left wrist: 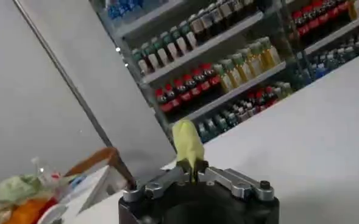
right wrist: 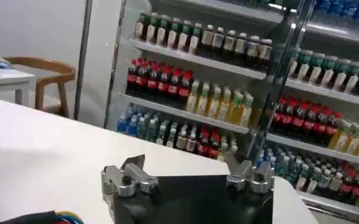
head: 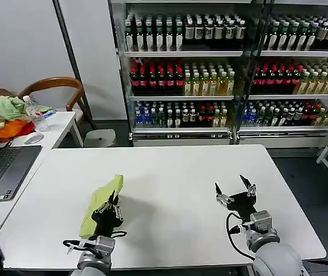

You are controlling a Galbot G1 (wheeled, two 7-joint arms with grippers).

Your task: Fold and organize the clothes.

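Above the white worktop (head: 169, 184) before us, toward its left front, hangs the lime T-shirt (head: 101, 202), bunched into a narrow strip running from the front edge up and slightly rightward. Our left gripper (head: 113, 202) sits over the strip's right edge, its fingers pressed together on the fabric; from the left wrist view the left gripper (left wrist: 193, 176) pinches a fold of the T-shirt (left wrist: 188, 142) that stands up in a yellow-green peak between the fingertips. Our right gripper (head: 233, 187) hovers over bare worktop at the right front, well apart from the shirt, fingers spread wide and holding nothing; the right wrist view shows the same, right gripper (right wrist: 188, 178) open with clear space between the two fingers. Beyond the worktop stand shelves of bottled drinks (head: 221, 75). At far left, a side desk (head: 60, 123) carries a heap of garments (head: 3, 118) and an open laptop (head: 3, 169), with a wooden chair (head: 57, 86) behind.
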